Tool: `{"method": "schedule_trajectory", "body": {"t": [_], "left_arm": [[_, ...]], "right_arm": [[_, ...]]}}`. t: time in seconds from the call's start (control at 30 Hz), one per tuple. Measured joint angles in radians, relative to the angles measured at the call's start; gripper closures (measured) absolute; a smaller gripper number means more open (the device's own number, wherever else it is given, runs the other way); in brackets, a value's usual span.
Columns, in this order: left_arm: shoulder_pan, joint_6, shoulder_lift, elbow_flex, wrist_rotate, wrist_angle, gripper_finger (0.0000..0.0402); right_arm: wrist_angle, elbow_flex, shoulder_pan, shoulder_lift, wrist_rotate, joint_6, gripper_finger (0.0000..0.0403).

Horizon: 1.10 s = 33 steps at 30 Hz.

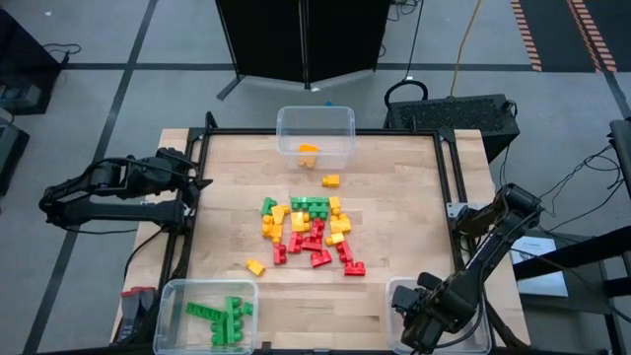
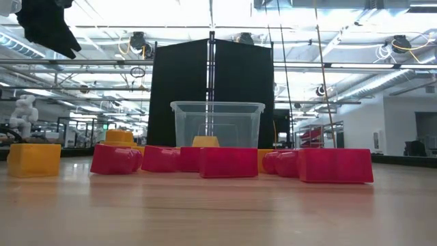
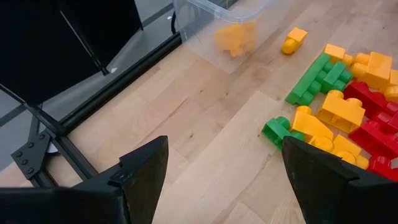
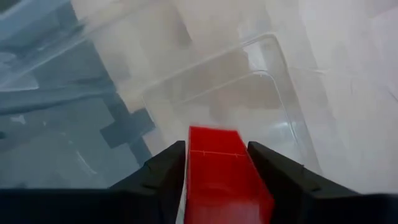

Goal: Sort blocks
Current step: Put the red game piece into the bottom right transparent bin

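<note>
Overhead, right claw (image 4: 214, 165) hides its red block (image 4: 227, 174) above clear bin (image 1: 402, 296); left claw (image 3: 224, 180) wide.

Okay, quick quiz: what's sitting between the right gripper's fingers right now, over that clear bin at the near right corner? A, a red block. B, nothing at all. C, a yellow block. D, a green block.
A: the right wrist view shows a red block between the right gripper's fingers, above the clear bin.
</note>
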Motion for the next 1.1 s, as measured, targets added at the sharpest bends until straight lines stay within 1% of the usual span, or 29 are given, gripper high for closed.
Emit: {"method": "schedule_trajectory", "body": {"t": [0.13, 0.33, 0.43, 0.6, 0.67, 0.77, 0.83, 0.9, 0.97, 1.1], "left_arm": [[0.000, 0.000, 0.000, 0.000, 0.000, 0.000, 0.0114], [0.000, 0.000, 0.000, 0.000, 0.000, 0.000, 0.0114], [0.000, 0.000, 0.000, 0.000, 0.000, 0.000, 0.0114], [0.000, -0.002, 0.000, 0.000, 0.000, 0.000, 0.0114], [0.000, -0.003, 0.000, 0.000, 0.000, 0.000, 0.0114], [0.000, -0.003, 0.000, 0.000, 0.000, 0.000, 0.0114], [0.000, -0.003, 0.000, 0.000, 0.000, 0.000, 0.0114], [0.000, -0.005, 0.000, 0.000, 0.000, 0.000, 0.0114], [0.000, -0.009, 0.000, 0.000, 0.000, 0.000, 0.0114], [0.000, -0.011, 0.000, 0.000, 0.000, 0.000, 0.0114]], "right_arm": [[0.002, 0.000, 0.000, 0.000, -0.010, 0.001, 0.0218], [0.010, 0.008, -0.002, -0.012, -0.065, -0.008, 0.0205], [0.002, 0.039, -0.010, -0.061, -0.078, -0.009, 0.0201], [-0.086, 0.118, -0.046, -0.176, -0.064, 0.001, 0.0203], [-0.108, 0.159, -0.071, -0.224, -0.004, -0.004, 0.0205], [-0.113, 0.223, -0.124, -0.283, 0.173, -0.060, 0.0209], [-0.112, 0.277, -0.175, -0.296, 0.288, -0.148, 0.0211], [-0.111, 0.334, -0.234, -0.293, 0.361, -0.261, 0.0211], [-0.112, 0.380, -0.296, -0.276, 0.398, -0.373, 0.0211], [-0.099, 0.438, -0.406, -0.209, 0.372, -0.607, 0.0211]]}}
